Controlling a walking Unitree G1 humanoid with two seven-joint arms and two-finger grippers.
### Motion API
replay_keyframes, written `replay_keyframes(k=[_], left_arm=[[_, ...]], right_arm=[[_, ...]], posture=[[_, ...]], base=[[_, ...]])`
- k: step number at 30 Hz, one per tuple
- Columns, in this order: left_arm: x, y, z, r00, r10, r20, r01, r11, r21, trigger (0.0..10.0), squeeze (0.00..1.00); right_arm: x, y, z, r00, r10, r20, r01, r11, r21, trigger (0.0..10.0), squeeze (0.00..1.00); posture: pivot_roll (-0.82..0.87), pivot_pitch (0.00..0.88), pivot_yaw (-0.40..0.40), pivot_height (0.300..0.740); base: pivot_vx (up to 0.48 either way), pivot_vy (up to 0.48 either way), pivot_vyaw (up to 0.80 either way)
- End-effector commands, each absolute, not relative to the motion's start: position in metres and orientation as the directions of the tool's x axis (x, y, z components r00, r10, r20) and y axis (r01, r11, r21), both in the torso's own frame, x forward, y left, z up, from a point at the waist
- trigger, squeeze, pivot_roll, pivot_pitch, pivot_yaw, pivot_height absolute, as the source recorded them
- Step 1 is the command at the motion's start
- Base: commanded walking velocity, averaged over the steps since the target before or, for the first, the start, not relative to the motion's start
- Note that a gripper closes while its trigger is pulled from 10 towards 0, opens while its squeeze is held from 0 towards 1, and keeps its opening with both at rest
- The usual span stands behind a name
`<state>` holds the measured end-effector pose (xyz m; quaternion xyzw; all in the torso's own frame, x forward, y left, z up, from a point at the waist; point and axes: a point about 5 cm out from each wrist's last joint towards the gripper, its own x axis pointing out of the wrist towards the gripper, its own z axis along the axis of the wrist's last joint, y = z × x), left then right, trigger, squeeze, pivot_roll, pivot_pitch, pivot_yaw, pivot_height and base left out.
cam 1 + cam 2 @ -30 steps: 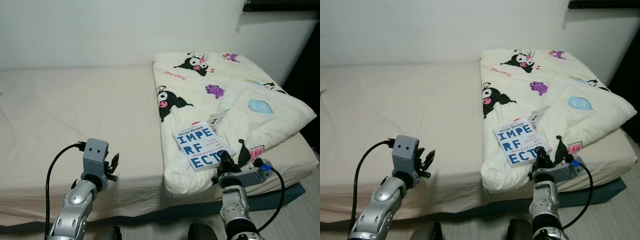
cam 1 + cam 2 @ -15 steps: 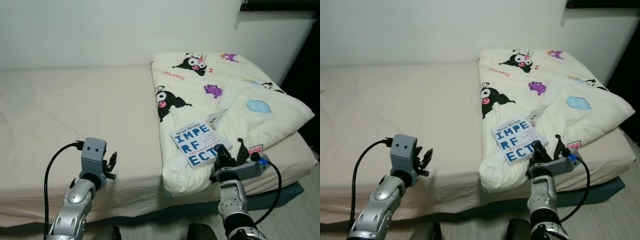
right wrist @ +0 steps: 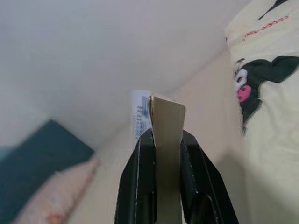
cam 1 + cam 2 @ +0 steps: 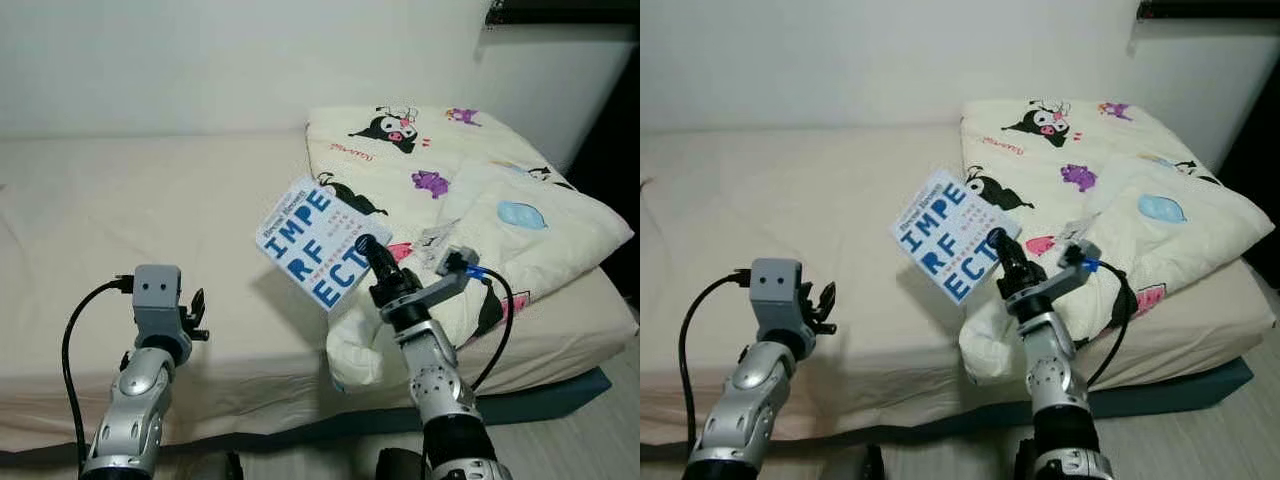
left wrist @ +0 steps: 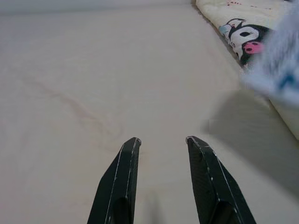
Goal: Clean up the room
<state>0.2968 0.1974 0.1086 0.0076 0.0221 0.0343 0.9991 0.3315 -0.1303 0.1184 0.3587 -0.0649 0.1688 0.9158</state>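
Right gripper [image 4: 366,247] holds book [image 4: 318,244] above beige bed [image 4: 150,220] (cartoon-print quilt [image 4: 450,190] beside)

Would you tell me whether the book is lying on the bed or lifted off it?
Lifted: the right hand grips the book shut, tilted in the air above the bed.

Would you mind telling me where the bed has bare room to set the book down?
The beige sheet is bare between the wall, the left gripper and the cartoon-print comforter. The comforter side is crowded and lumpy. The right gripper holds the book above the comforter's edge.
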Motion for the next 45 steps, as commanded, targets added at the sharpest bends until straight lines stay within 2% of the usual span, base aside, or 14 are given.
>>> replay_keyframes(k=[1,5,11,16,25,45], left_arm=[[0.294,0.199,0.106,0.995,0.086,-0.057,-0.086,0.996,-0.003,10.0,0.0],[0.293,0.198,0.106,0.994,0.086,-0.064,-0.087,0.996,-0.02,10.0,0.0],[0.296,0.194,0.114,0.995,0.097,-0.006,-0.097,0.995,-0.005,10.0,0.0],[0.297,0.189,0.114,0.996,0.094,-0.006,-0.094,0.995,-0.018,10.0,0.0],[0.294,0.176,0.112,0.998,0.061,-0.008,-0.061,0.998,-0.004,10.0,0.0],[0.296,0.179,0.113,0.996,0.093,-0.01,-0.093,0.995,-0.025,10.0,0.0]], right_arm=[[0.329,-0.133,0.125,0.928,0.26,0.268,-0.371,0.728,0.577,10.0,0.0],[0.328,-0.134,0.125,0.936,0.262,0.234,-0.35,0.768,0.536,10.0,0.0],[0.323,-0.137,0.124,0.948,0.256,0.189,-0.311,0.871,0.381,10.0,0.0],[0.32,-0.133,0.118,0.951,0.273,0.143,-0.301,0.92,0.252,10.0,0.0],[0.316,-0.133,0.113,0.963,0.24,0.121,-0.263,0.936,0.234,10.0,0.0],[0.314,-0.134,0.115,0.96,0.248,0.128,-0.27,0.943,0.193,10.0,0.0]], posture=[[0.08,0.009,-0.045,0.578],[0.08,0.006,-0.047,0.578],[0.07,0.003,-0.049,0.593],[0.07,0.0,-0.06,0.608],[0.07,0.0,-0.074,0.638],[0.07,0.0,-0.08,0.713]], base=[[0.0,0.0,0.0],[0.0,0.0,0.0],[0.0,0.0,0.0],[0.0,0.0,0.0],[0.0,0.0,0.0],[0.0,0.0,0.0]])
